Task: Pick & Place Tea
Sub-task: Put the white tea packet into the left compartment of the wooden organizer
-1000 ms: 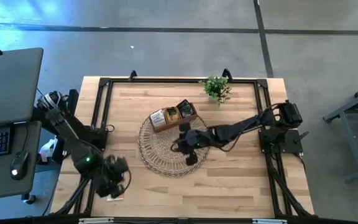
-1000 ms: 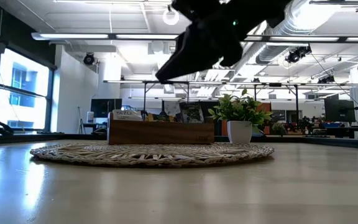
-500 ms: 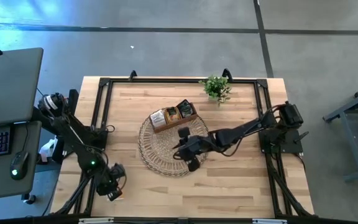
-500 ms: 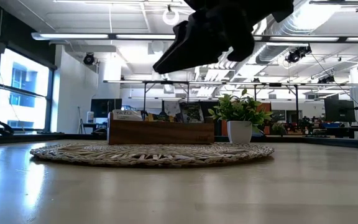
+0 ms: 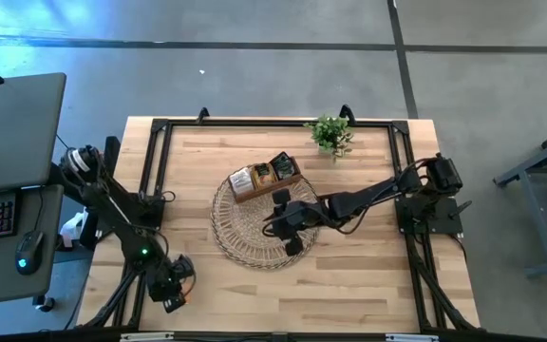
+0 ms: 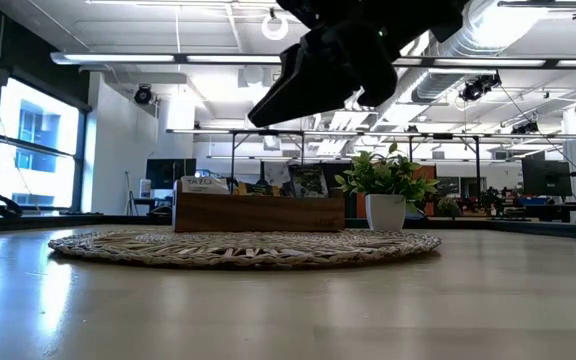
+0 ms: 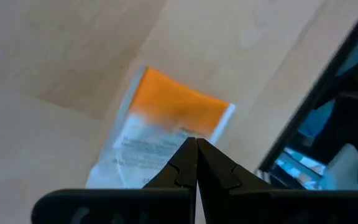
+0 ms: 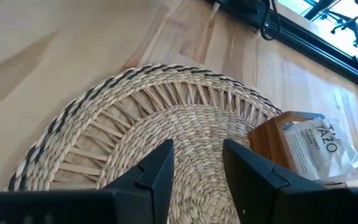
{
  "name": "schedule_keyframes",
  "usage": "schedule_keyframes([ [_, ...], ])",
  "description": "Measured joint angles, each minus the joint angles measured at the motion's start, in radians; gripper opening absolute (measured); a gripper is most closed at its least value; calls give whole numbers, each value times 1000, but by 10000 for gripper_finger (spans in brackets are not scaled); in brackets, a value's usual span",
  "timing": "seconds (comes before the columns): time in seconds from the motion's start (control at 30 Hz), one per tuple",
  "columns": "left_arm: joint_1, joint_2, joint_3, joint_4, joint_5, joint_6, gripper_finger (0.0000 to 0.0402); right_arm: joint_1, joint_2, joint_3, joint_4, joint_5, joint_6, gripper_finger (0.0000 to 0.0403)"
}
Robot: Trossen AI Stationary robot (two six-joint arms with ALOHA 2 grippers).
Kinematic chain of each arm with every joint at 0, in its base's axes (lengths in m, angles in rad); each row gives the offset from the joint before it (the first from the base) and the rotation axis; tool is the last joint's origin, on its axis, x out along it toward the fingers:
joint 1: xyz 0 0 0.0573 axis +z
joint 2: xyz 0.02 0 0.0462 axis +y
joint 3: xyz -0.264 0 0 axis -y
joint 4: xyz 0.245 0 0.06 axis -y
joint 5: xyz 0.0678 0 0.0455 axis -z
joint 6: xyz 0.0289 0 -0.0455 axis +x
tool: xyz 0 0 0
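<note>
A white-and-orange tea packet (image 7: pixel 166 124) lies flat on the wood near the table's near-left corner. My left gripper (image 5: pixel 172 288) (image 7: pixel 196 143) is shut, its fingertips over the packet's middle. More tea packets (image 5: pixel 264 173) stand in the brown wooden tray (image 5: pixel 266 180) on the far part of the round woven mat (image 5: pixel 245 228); one white packet (image 8: pixel 319 146) shows in the right wrist view. My right gripper (image 5: pixel 281 223) (image 8: pixel 197 168) hovers open above the mat (image 8: pixel 166 124), well clear of it in the low view (image 6: pixel 268 110). My left gripper's shut fingertips (image 7: pixel 188 155) point down at the middle of the white-and-orange packet (image 7: pixel 160 140), which lies flat on the table. I cannot tell whether they touch it.
A small green potted plant (image 5: pixel 330 135) (image 6: pixel 383 185) stands near the far edge, right of the tray (image 6: pixel 258 212). The black table frame (image 7: pixel 328 106) runs close beside the packet. Bare wood lies around the mat (image 6: pixel 238 245).
My left gripper has moved toward the table's near edge and now covers the packet that showed beside it in the high view a second ago.
</note>
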Motion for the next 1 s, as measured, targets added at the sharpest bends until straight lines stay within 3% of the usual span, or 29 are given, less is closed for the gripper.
schedule_keyframes([
  [0.27,1,115,8,42,65,50,0,0,0,0,-4,0,-1,134],
  [0.43,76,118,7,37,-27,330,0,-3,0,0,17,-9,-4,134],
  [0.8,412,123,1,77,-26,1174,0,-7,0,0,114,-139,73,134],
  [0.9,491,124,22,62,-24,1303,0,-7,0,0,116,-139,92,134],
  [1.0,534,126,70,-7,8,1308,0,-6,0,0,113,-142,121,133],
])
